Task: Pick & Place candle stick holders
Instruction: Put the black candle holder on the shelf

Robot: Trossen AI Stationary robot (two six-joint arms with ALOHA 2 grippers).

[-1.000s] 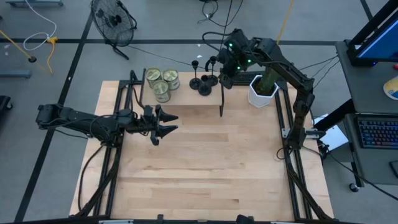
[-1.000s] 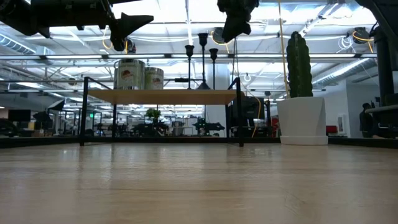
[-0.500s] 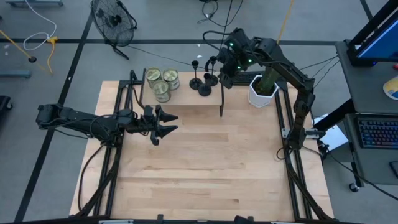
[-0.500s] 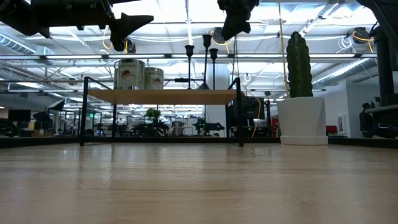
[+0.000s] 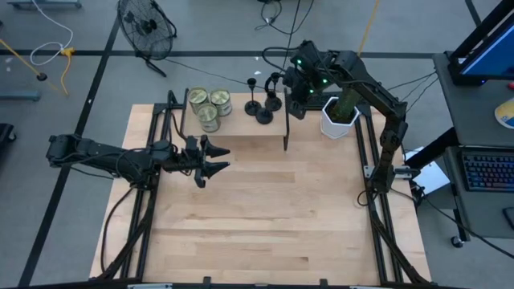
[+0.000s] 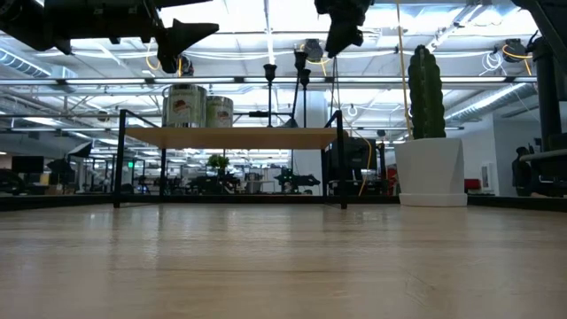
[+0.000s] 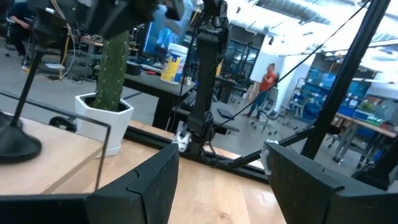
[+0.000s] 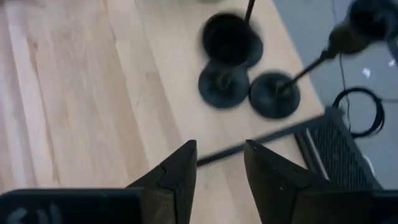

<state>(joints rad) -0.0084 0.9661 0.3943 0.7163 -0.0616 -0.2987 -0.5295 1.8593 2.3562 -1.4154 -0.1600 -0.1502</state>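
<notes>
The right gripper (image 5: 295, 108), fingers spread and empty, has drifted slightly rightward above the raised shelf (image 5: 241, 128) over the last second. It hangs just beside the three black candle stick holders (image 5: 263, 104), which stand clustered and upright at the shelf's far end, near the metal cans (image 5: 209, 107). No holder is grasped yet; this looks like lining up for a pick. The left gripper (image 5: 210, 160) waits open over the table (image 5: 257, 209).

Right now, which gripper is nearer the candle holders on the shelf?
The right. The right gripper hangs open just beside and above the candle holders on the shelf. The left gripper hovers open over the table, well in front of the shelf.
</notes>
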